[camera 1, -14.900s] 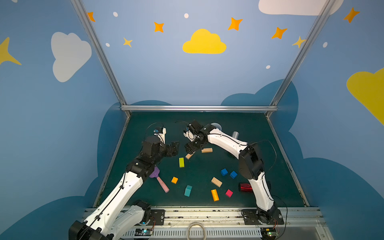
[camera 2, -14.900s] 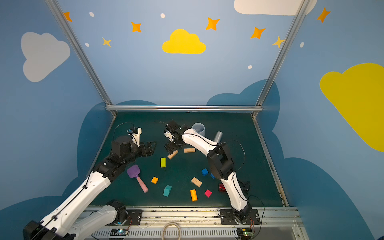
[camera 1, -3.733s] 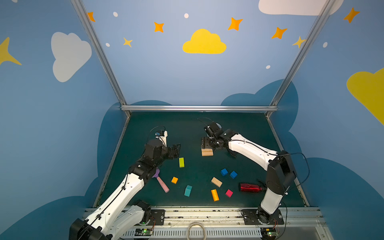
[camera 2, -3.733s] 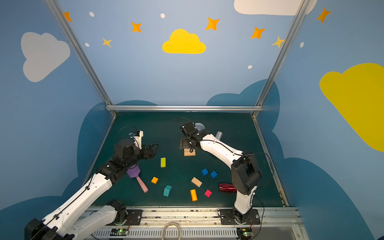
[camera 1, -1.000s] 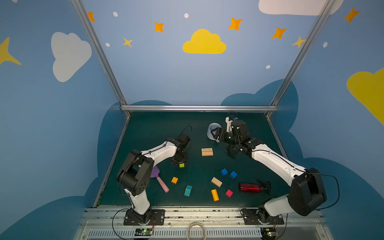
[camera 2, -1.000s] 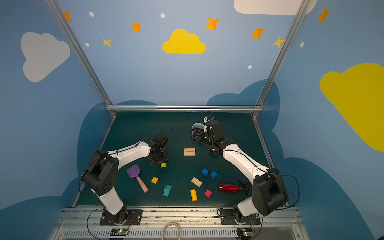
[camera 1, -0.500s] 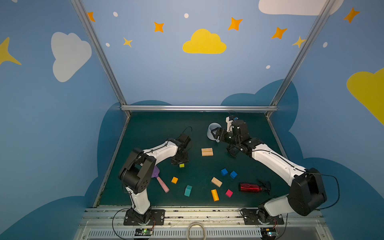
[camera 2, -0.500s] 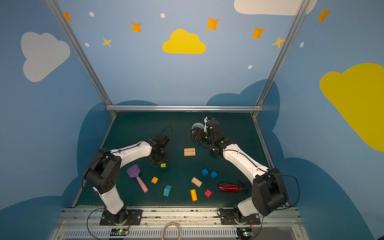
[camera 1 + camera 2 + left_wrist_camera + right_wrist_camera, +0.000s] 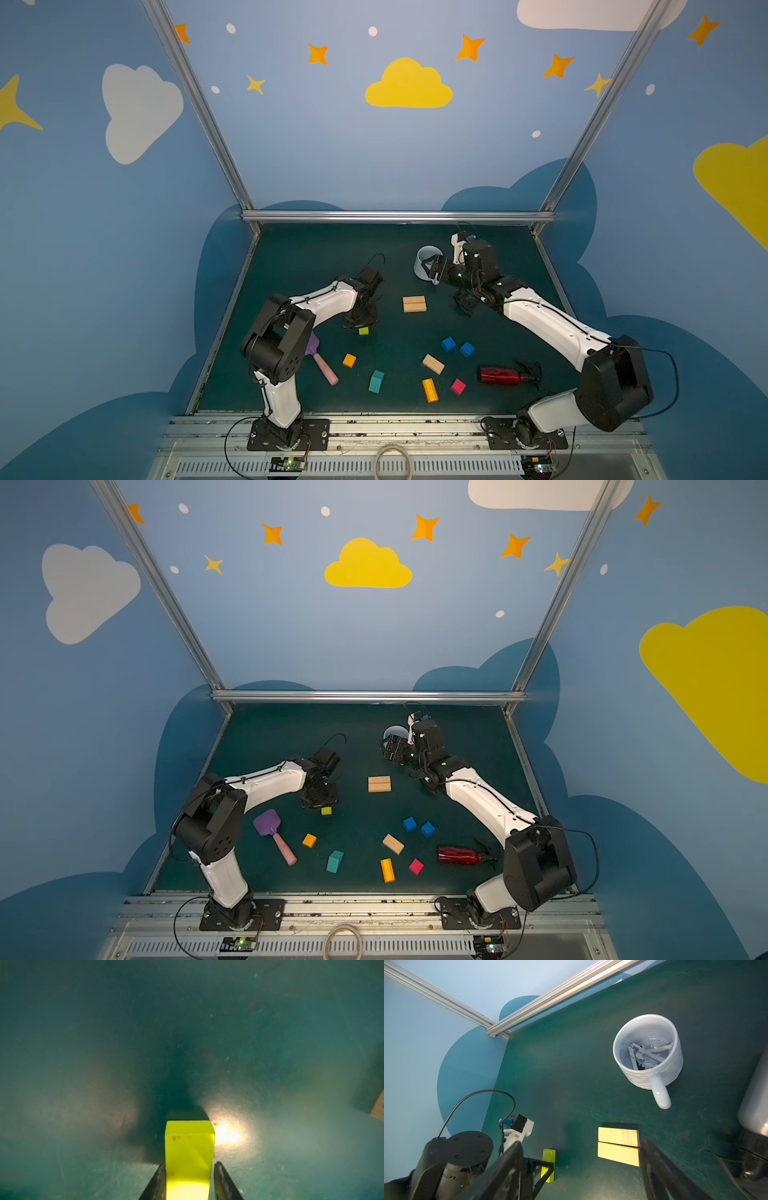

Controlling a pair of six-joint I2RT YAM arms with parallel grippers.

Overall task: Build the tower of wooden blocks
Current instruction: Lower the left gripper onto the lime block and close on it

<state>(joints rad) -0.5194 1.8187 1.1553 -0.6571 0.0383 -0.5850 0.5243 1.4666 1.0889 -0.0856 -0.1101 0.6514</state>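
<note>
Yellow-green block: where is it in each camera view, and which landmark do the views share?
Both top views: yellow-green block, left of the middle.
Left wrist: block between the fingers of the left gripper.
Right wrist: block at that gripper, apart from the tan bars.
Shared landmark: the tan bars; left wrist shows one corner.

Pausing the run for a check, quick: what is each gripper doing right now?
Left gripper: jaws straddle the yellow-green block, with a sliver of gap on one side; apparently not clamped yet.
Right gripper: open, empty.
</note>
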